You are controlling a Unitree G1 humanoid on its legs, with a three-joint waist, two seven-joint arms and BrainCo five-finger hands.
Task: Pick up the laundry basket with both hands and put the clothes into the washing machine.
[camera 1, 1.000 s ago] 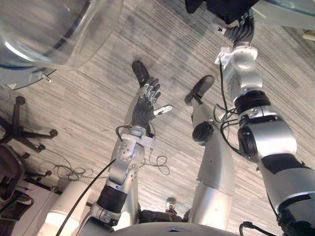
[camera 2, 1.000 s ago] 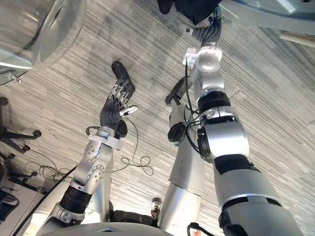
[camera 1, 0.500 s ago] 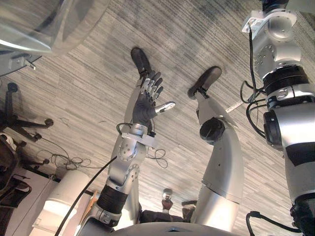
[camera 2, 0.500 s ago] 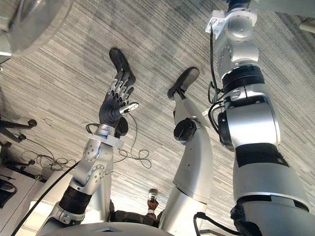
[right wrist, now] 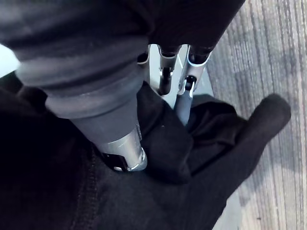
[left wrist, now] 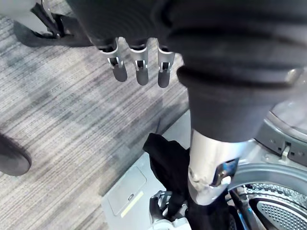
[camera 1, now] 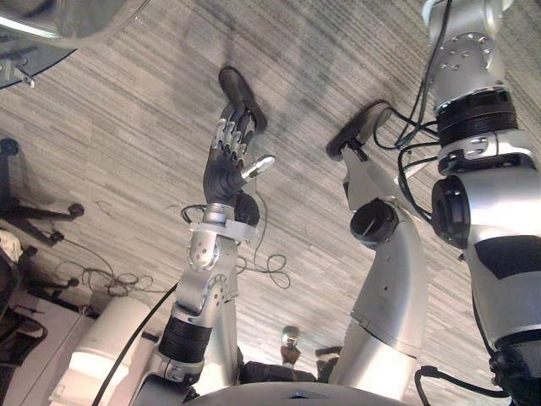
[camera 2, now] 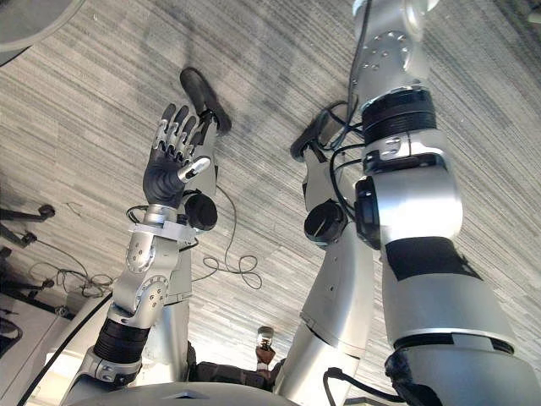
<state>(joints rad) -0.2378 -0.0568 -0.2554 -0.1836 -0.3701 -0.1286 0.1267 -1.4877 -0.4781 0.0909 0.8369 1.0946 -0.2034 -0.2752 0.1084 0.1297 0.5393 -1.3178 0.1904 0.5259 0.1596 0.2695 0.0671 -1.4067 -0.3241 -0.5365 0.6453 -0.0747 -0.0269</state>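
A black garment (right wrist: 192,158) hangs over the grey front of the washing machine (left wrist: 125,192), below its drum opening (left wrist: 271,208). My right hand (right wrist: 165,72) lies on that garment, fingers curled into the cloth and thumb pressed against it. In the left wrist view the right hand (left wrist: 160,207) grips the black cloth (left wrist: 165,160) at the machine's rim. My left hand (camera 1: 232,156) is held up over the floor away from the machine, open, fingers (left wrist: 139,67) straight and holding nothing.
The washer's clear round door (camera 1: 59,15) shows at the upper left of the eye views. An office chair base (camera 1: 30,207) stands on the striped grey carpet at the left, with a white cylinder (camera 1: 106,351) near it.
The camera has shifted downward. My right arm has reached further forward, carrying its hand and the black garment past the top edge. The right fingers have curled onto the cloth. The left hand stays open.
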